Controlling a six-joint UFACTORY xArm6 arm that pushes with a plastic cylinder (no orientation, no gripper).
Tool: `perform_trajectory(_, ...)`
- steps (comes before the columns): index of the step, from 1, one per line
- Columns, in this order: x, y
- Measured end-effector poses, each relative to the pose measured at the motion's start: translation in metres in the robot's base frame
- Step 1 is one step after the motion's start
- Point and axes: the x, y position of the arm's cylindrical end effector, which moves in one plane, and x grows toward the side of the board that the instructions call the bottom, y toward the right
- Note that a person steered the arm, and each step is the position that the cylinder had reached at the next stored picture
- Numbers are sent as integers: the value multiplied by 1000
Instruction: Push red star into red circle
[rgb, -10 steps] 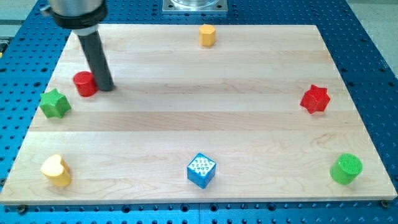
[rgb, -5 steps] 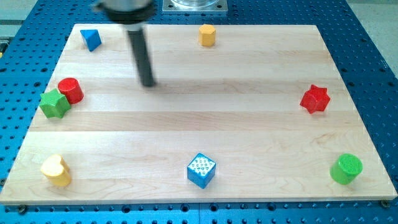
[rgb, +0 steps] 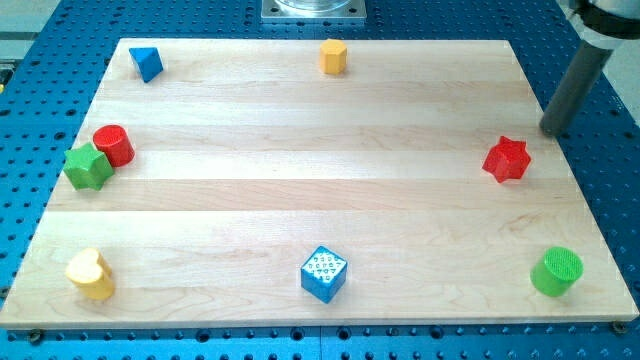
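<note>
The red star is not pushed yet: my tip (rgb: 551, 132), holding nothing, hovers just up-right of the red star (rgb: 506, 159); red circle (rgb: 114, 145) sits far left.

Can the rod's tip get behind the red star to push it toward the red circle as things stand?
Probably yes. My tip sits just up-right of the red star, with nothing between them, and the board toward the red circle looks open.

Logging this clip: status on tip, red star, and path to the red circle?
My tip up-right of red star, apart. Red circle far left, touching green star. Nothing between them.
</note>
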Motion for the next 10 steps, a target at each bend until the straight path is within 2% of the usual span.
perform_trajectory(1, 28, -48)
perform_trajectory(2, 29, -120)
perform_trajectory(3, 52, -90)
perform_trajectory(4, 53, -48)
perform_trajectory(5, 80, -34)
perform_trajectory(6, 92, -113)
perform_trajectory(7, 60, -229)
perform_trajectory(8, 49, -348)
perform_trajectory(9, 45, -435)
perform_trajectory(10, 53, -463)
